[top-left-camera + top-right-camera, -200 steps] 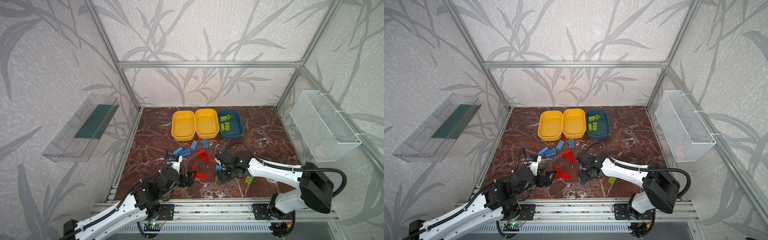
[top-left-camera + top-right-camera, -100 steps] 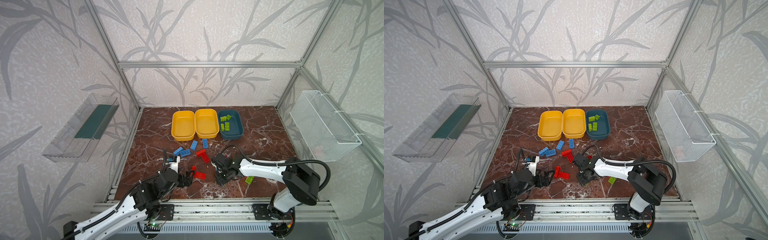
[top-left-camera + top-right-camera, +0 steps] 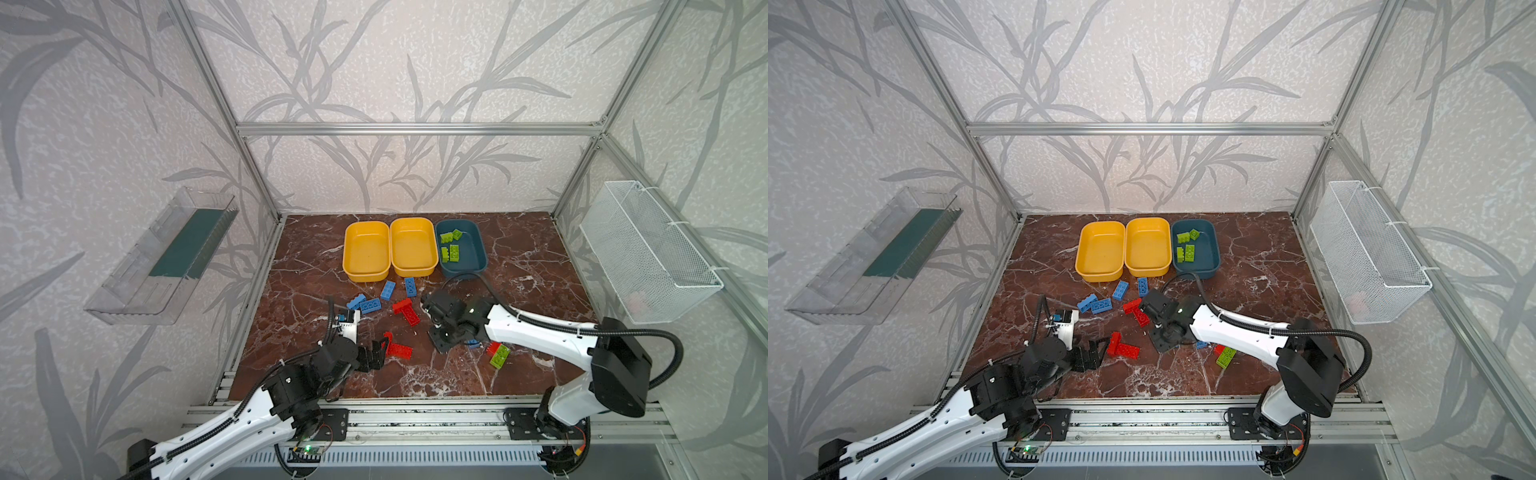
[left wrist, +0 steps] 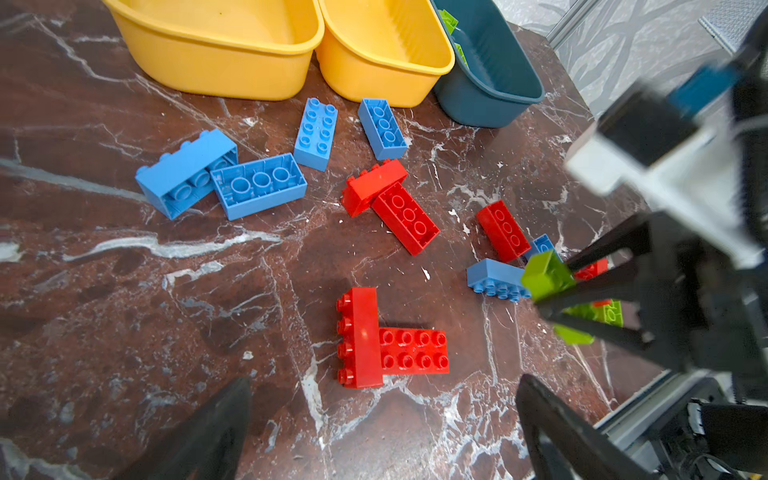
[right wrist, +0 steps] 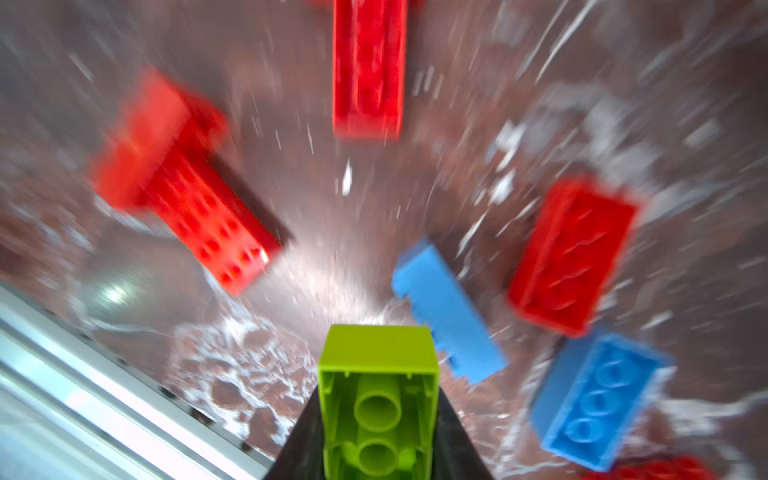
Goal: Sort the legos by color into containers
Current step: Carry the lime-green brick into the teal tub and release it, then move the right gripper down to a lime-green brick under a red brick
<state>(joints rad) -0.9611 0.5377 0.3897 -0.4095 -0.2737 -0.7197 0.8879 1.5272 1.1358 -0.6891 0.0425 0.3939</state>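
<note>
Newly clamped between the right jaws, which were wider a second ago, a lime green lego [image 5: 376, 374] is held over the desk [image 3: 311, 270] beside a blue lego [image 5: 446, 311]; the left jaws are spread wide near two red legos [image 4: 411, 351].

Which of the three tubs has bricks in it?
The dark teal tub, rightmost in the row in both top views: it holds several lime green bricks. The middle yellow tub and the left yellow tub are empty.

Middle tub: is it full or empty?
Empty: in both top views the middle tub shows only its bare yellow floor.
</note>
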